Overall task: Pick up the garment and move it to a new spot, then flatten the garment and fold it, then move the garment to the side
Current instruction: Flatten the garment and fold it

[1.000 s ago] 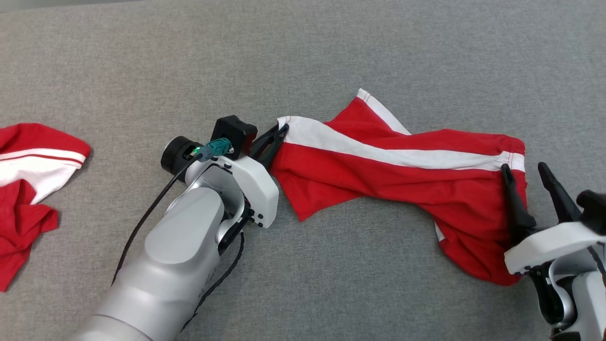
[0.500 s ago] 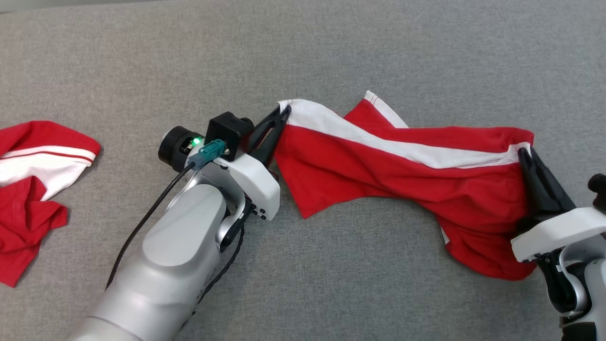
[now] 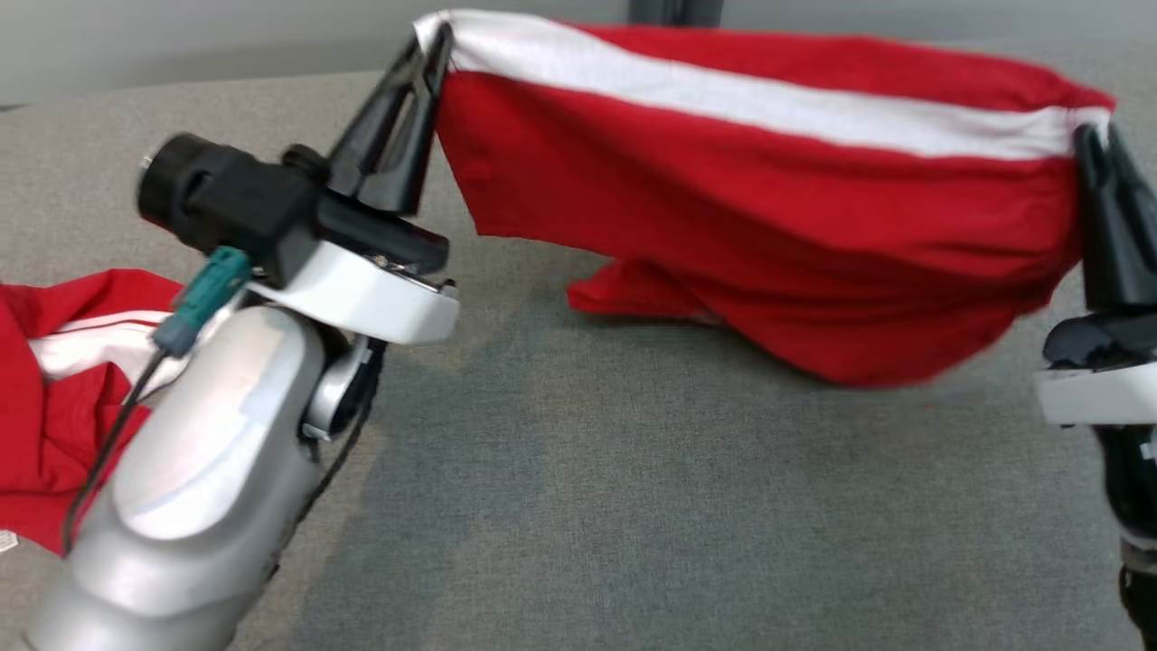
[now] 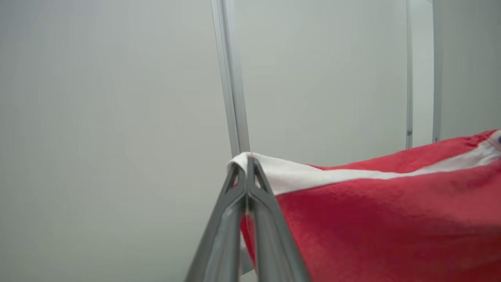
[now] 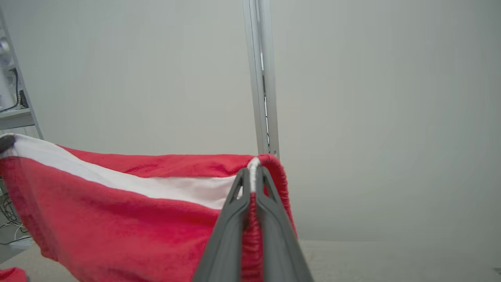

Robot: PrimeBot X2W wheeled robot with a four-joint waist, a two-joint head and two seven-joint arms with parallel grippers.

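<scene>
The left gripper and right gripper are each clamped on a white-banded corner of the garment, which hangs between them. Expect light, limp cloth; the hemmed corners offer the surest hold.

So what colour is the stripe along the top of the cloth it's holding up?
White; the stripe crosses the red garment, clearest in the head view.

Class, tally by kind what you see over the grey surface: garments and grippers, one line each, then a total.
Red-and-white cloth garments: 2, the lifted garment and the heaped garment at left.
Dark two-fingered grippers: 2, the left gripper and the right gripper, both shut on the lifted garment.
Total: 4
</scene>
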